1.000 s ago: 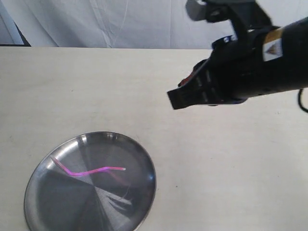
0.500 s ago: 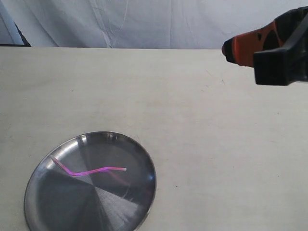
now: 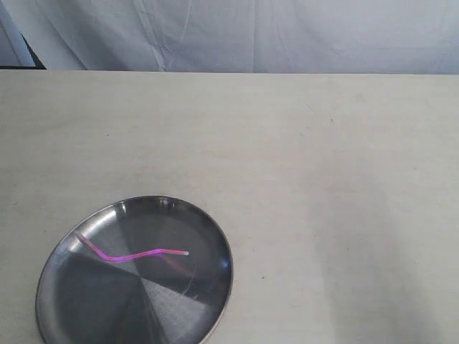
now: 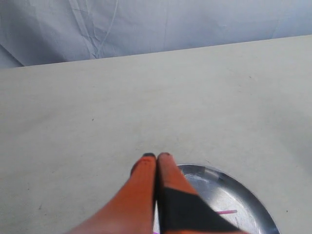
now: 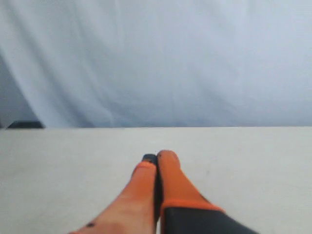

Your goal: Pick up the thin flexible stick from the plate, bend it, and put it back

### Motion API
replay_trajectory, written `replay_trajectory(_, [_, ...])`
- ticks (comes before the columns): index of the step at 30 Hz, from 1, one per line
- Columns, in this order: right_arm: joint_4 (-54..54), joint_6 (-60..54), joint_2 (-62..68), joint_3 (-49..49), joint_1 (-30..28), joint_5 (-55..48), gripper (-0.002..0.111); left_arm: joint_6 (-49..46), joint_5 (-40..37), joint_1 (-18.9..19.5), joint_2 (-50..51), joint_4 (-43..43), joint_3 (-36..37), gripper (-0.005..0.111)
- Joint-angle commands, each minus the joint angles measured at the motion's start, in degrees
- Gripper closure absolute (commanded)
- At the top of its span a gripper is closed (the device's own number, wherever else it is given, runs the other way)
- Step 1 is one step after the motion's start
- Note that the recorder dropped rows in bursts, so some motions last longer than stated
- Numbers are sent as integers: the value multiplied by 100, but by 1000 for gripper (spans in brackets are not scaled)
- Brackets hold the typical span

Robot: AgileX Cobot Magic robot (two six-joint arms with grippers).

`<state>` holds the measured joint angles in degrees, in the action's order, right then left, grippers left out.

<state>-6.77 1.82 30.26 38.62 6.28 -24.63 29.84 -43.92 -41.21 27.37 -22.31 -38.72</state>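
The thin flexible stick lies wavy and bright pink across the plate, a round steel dish at the lower left of the exterior view. Neither arm shows in that view. In the left wrist view my left gripper is shut, its orange fingers pressed together and empty, held above the table beside the plate's rim; a short pink end of the stick shows on the plate. My right gripper is shut too, empty, over bare table with no plate in its view.
The cream table runs back to a white cloth backdrop. A dark object sits at the far left edge behind the table.
The right arm has pulled back to the right and left the exterior view. The stick and plate have not moved.
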Motion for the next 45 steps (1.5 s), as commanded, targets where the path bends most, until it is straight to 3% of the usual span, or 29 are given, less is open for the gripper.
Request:
replay_trajectory(1, [35, -72, -912, -1292, -872, 552, 108, 38, 41, -1, -35, -36, 19, 107])
replay_trajectory(17, [132, -94, -2647, -3862, -956, 728, 108, 38, 39, -1, -35, -63, 19, 107])
replay_trajectory(45, [67, -81, -2816, -3862, -956, 712, 108, -109, 43, 30, -204, -293, 134, 107])
